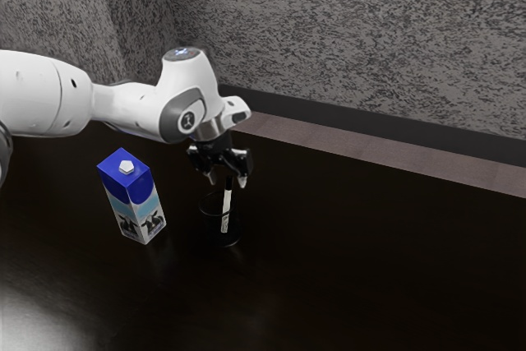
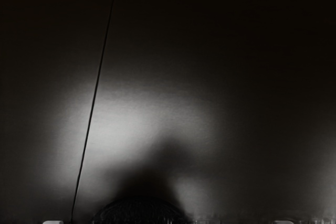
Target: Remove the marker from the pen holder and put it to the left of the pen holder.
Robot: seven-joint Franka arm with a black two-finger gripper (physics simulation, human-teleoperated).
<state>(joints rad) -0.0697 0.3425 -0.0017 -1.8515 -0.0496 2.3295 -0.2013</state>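
**Open Gripper Poised Above Marker in Its Holder**

Nearest the camera, a dark pen holder point(image 1: 223, 242) stands well in from the table's far edge point(image 1: 386, 162), with a milk carton point(image 1: 134, 199) upright beside it toward the exterior view's left. The marker point(image 1: 226, 210) stands inside the holder, leaning slightly, its upper end above the rim. Just over it hangs the gripper point(image 1: 227, 178), fingers released and spread apart, grasping nothing.

The step in hand appears to be the grasp. It calls for centering the fingers across the marker, descending straight and closing gently above the rim; an off-center approach could tip marker or holder. The lift should follow the marker's lean until its lower end clears, lest the holder be dragged along. Beyond, past the far edge, rises a mottled gray wall point(image 1: 370, 39).
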